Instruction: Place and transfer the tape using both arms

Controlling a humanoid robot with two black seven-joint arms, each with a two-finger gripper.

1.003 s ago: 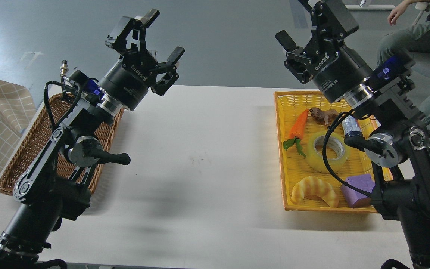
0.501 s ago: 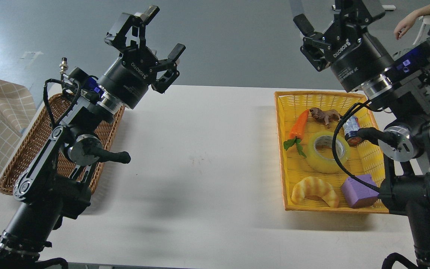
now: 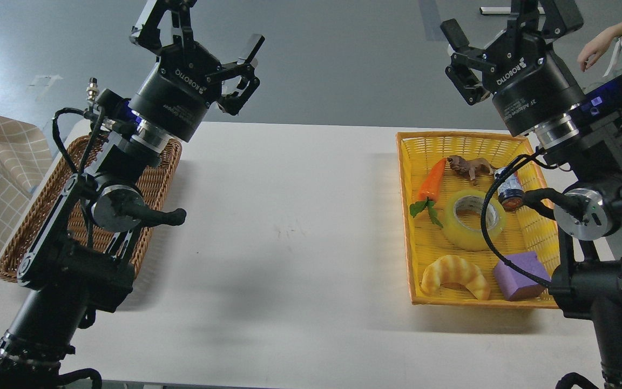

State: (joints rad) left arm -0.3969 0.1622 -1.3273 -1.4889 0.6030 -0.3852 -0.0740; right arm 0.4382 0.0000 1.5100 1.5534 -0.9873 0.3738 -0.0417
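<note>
Yellow basket (image 3: 409, 216) holds one tape (image 3: 471, 220) — both arms' jaws wide, empty.

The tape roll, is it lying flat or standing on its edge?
Lying flat: the tape shows its round hole facing up in the yellow basket.

I read ROBOTIQ on my left gripper (image 3: 203, 32) and right gripper (image 3: 505, 27). The right body also says "2F Adaptive", the rest too small.

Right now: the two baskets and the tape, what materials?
Yellow basket: looks like woven plastic, uniform bright colour. Brown basket: probably wicker, natural brown strands. Tape: glossy translucent yellowish film, likely plastic, on a matte grey-white core, probably cardboard.
</note>
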